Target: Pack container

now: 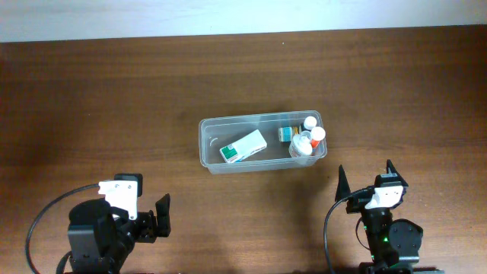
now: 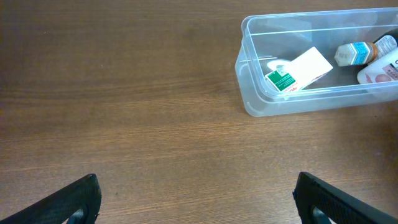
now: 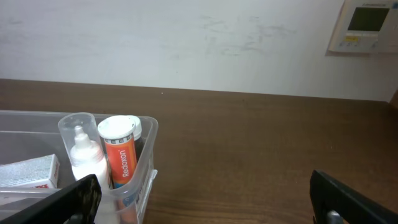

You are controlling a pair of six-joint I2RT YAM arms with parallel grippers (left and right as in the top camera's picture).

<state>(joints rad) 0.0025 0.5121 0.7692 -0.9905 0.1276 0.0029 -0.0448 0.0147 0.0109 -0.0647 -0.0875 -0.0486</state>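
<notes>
Container [image 1: 217, 141] lies ahead-left of the nearer right gripper [image 1: 365, 170], ahead-right of left gripper [image 2: 196, 186], long axis crosswise; both spread, empty.

Overhead looks straight down on the wooden table [image 1: 91, 91]. Left wrist tilts down from higher up; right wrist faces the wall [image 3: 186, 43] levelly, seemingly closest. All three share the container [image 1: 215, 137].

Left gripper [image 2: 196, 186] and right gripper [image 3: 204, 186] — jaws spread wide, both empty
</notes>
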